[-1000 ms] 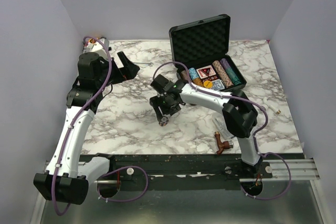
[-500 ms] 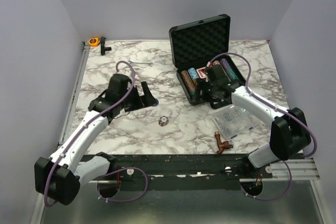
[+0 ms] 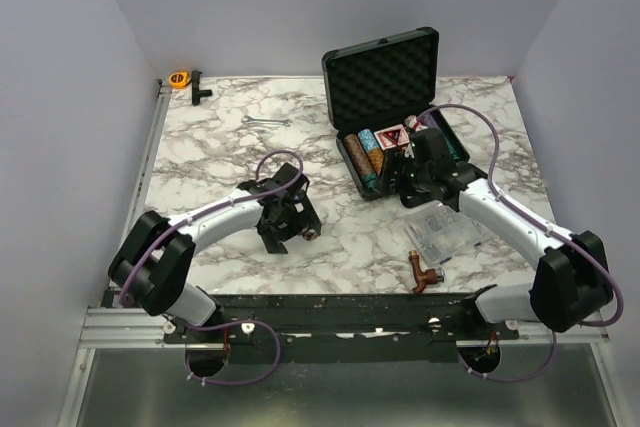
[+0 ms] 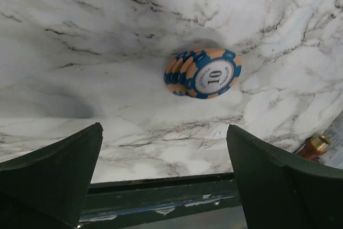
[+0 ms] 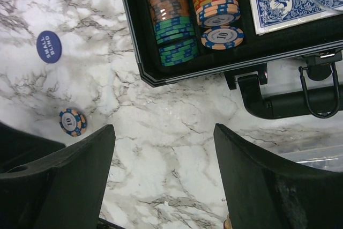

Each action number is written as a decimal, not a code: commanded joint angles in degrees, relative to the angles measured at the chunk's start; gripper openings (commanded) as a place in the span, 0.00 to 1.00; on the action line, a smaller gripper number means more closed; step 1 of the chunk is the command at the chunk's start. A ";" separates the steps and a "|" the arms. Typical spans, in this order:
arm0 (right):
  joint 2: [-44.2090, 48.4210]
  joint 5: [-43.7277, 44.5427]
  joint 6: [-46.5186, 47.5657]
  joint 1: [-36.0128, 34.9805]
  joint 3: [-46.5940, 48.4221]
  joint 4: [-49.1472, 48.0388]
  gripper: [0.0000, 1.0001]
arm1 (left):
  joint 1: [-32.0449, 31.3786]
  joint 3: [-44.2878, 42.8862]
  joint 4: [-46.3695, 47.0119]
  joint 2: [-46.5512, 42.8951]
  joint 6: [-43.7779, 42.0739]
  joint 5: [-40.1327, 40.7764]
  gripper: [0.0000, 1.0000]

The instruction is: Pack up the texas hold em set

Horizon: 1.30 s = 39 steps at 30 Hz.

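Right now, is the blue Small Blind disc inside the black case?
No, the blue disc lies on the marble table outside the black case.

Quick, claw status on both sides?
Left claw: open, empty, near the orange-and-blue chips on the table.
Right claw: open, empty, beside the black case.

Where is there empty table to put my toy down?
Big bare marble on the left, between the tape measure, the metal tool and the left arm. Another strip lies between the chips and the clear box. Crowded: around the case, right claw and pipe fitting.
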<state>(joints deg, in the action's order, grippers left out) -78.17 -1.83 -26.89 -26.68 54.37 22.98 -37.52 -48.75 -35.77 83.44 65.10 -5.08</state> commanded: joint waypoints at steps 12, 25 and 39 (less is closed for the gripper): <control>4.96 -0.06 1.44 0.05 -0.84 -3.28 0.77 | -0.81 -14.68 -9.46 15.66 13.61 0.97 0.98; 6.02 -0.93 1.55 0.05 -1.55 -4.36 0.77 | -0.80 -21.49 -17.67 22.91 15.90 1.28 0.85; 7.36 -2.66 1.71 0.07 -2.16 -5.31 0.77 | -0.37 -22.78 -19.43 27.98 19.80 1.88 0.75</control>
<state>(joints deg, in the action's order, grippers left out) -72.29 -2.96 -25.89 -26.68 52.97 19.25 -38.00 -72.20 -53.93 109.21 81.82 -5.17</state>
